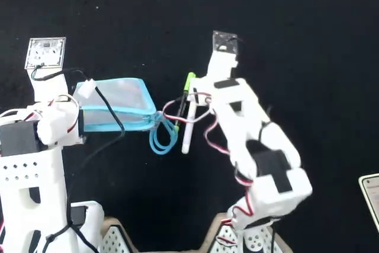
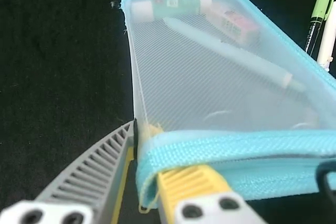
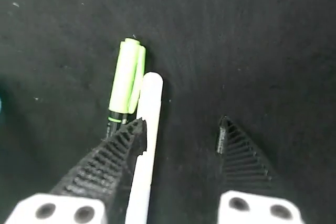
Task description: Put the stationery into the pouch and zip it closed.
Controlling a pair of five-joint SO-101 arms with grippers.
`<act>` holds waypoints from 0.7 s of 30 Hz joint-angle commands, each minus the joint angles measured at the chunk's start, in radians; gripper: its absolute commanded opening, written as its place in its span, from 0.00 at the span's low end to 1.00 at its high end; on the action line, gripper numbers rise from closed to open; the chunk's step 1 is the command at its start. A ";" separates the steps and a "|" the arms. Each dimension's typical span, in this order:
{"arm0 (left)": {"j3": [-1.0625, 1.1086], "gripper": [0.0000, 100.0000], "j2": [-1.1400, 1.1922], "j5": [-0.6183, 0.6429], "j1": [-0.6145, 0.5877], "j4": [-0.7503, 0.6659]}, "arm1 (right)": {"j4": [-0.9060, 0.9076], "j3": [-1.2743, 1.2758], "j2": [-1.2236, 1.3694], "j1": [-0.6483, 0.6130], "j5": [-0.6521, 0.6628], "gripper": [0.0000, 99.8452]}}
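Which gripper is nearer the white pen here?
Right. The right gripper hangs open over the white pen, one finger beside it. The left gripper is shut on the pouch, at the end away from the pen.

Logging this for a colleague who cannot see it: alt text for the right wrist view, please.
The right gripper hangs open over the black table, with a white pen just inside one finger. A green-capped pen lies alongside the white one; neither pen is gripped.

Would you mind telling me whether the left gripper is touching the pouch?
Touching. The left wrist view shows the left gripper with its fingers pinching the pouch at its blue edge.
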 commanded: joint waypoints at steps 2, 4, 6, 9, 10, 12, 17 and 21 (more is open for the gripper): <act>-0.007 0.03 0.008 0.009 -0.004 -0.018 | 0.037 -0.186 0.133 -0.048 -0.003 0.20; -0.007 0.03 0.008 0.009 -0.004 -0.018 | 0.044 -0.237 0.182 -0.066 -0.003 0.20; -0.005 0.03 0.008 0.009 -0.004 -0.018 | 0.100 -0.285 0.208 -0.068 -0.003 0.20; -0.005 0.03 0.008 0.009 -0.004 -0.018 | 0.206 -0.335 0.239 -0.066 -0.003 0.20; -0.005 0.03 0.008 0.009 -0.004 -0.018 | 0.238 -0.346 0.249 -0.066 -0.002 0.19; -0.005 0.03 0.008 0.009 -0.004 -0.018 | 0.295 -0.380 0.272 -0.054 0.009 0.11; -0.005 0.03 0.008 0.009 -0.005 -0.018 | 0.419 -0.495 0.292 0.054 0.219 0.01; -0.005 0.03 0.008 0.009 -0.005 -0.018 | 0.523 -0.625 0.303 0.129 0.485 0.01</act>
